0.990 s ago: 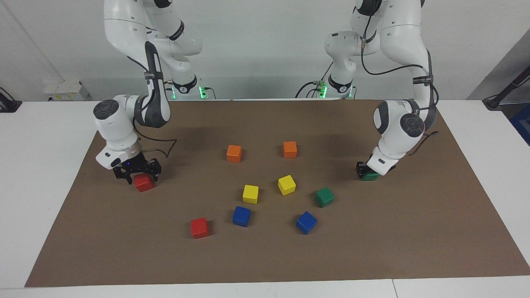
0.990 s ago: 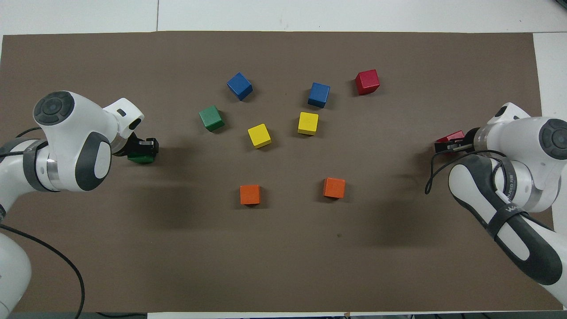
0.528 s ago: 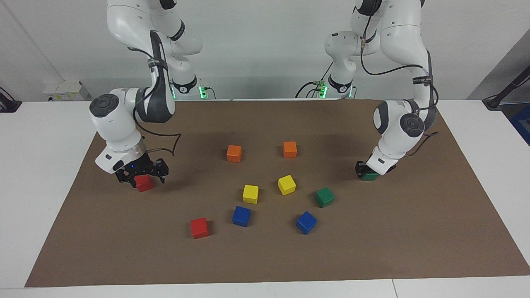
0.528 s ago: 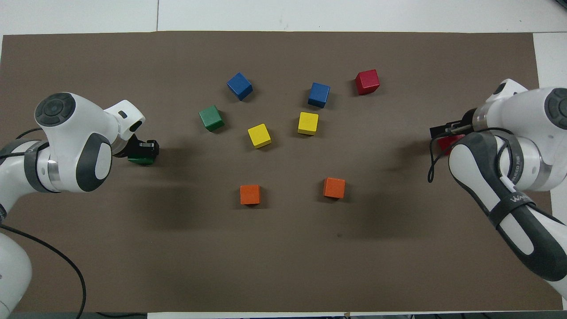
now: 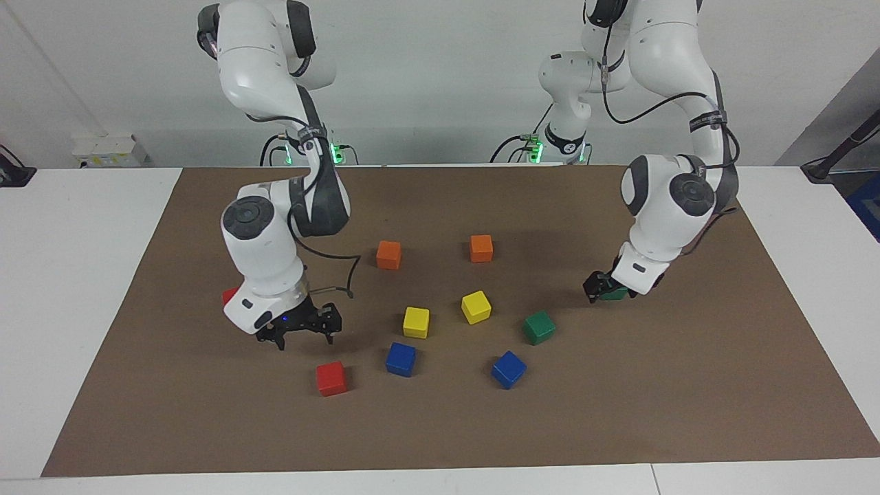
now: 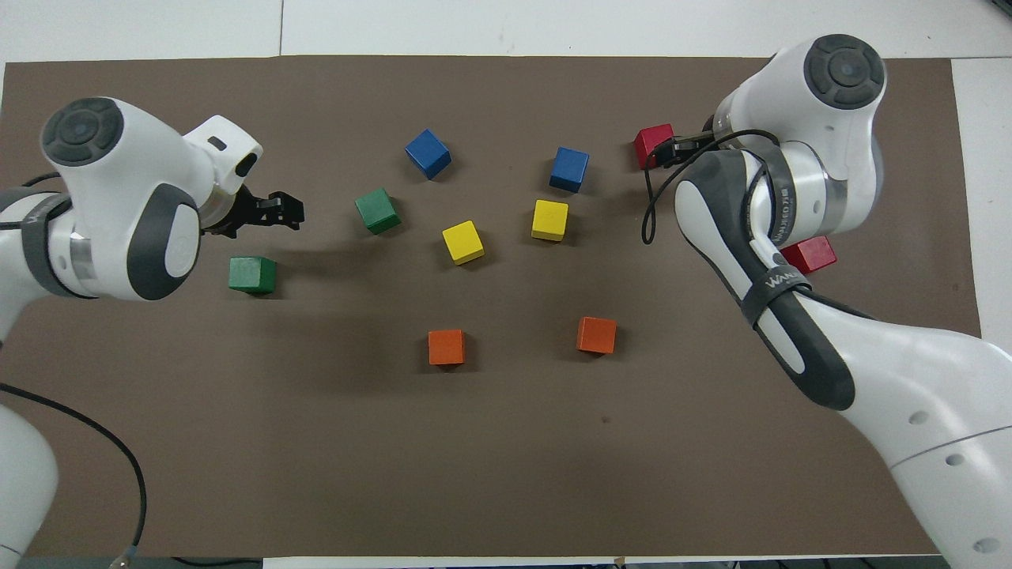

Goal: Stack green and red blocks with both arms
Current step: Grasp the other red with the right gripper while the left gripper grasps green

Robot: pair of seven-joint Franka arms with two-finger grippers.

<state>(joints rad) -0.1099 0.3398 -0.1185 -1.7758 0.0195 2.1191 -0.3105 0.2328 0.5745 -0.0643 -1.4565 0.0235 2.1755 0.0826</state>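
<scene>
One red block (image 5: 331, 379) lies on the brown mat, also in the overhead view (image 6: 653, 144). My right gripper (image 5: 302, 337) is open and empty, in the air close beside and above it, as the overhead view (image 6: 670, 150) shows too. The second red block (image 5: 229, 295) lies at the right arm's end, half hidden by the arm, plain from overhead (image 6: 810, 254). One green block (image 5: 538, 327) (image 6: 377, 211) lies mid-mat. The other green block (image 5: 617, 294) (image 6: 252, 274) lies at the left arm's end. My left gripper (image 5: 595, 287) (image 6: 283, 211) is open, raised beside it.
Two orange cubes (image 5: 388, 254) (image 5: 481, 247) lie nearer to the robots. Two yellow cubes (image 5: 416, 322) (image 5: 476, 306) and two blue cubes (image 5: 400, 359) (image 5: 509, 369) lie among the red and green ones. The mat (image 5: 619, 412) covers most of the white table.
My right gripper left the red block at its end and swung over to the other red block. My left gripper rose off its green block and shifted toward the mid-mat green block.
</scene>
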